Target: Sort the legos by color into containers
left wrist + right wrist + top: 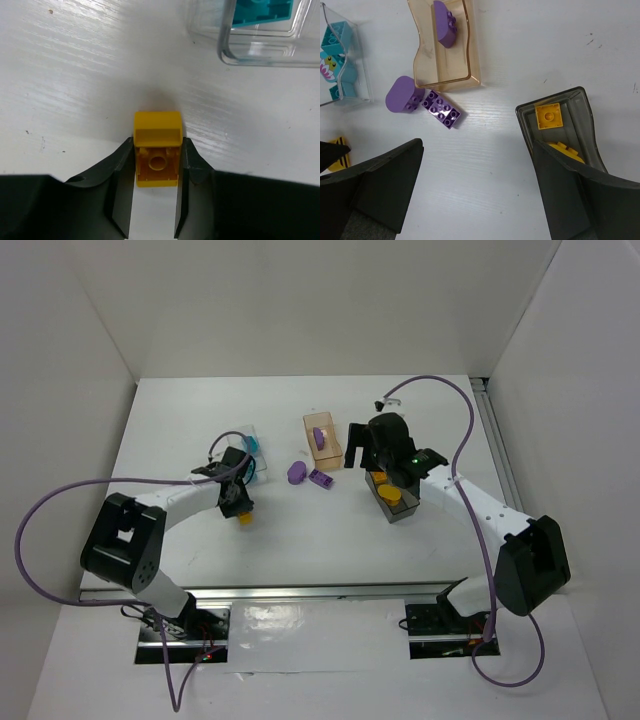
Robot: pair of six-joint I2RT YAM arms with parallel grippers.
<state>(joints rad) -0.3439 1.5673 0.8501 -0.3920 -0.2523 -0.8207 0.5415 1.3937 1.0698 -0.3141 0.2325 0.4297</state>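
Note:
My left gripper (157,165) is shut on a yellow brick (157,150), its fingers pressed to both sides, low at the table; in the top view the gripper (241,506) holds the brick (245,519). The clear bin (265,55) holds teal bricks (262,10). My right gripper (477,150) is open and empty, hovering by the dark grey bin (582,102), which holds yellow bricks (549,116). The orange bin (447,82) holds a purple piece (445,22). A rounded purple piece (400,95) and a purple brick (441,108) lie on the table beside it.
In the top view the clear bin (257,452), orange bin (323,443) and dark bin (395,502) stand across the table's middle. White walls enclose the table on the left, back and right. Purple cables trail from both arms.

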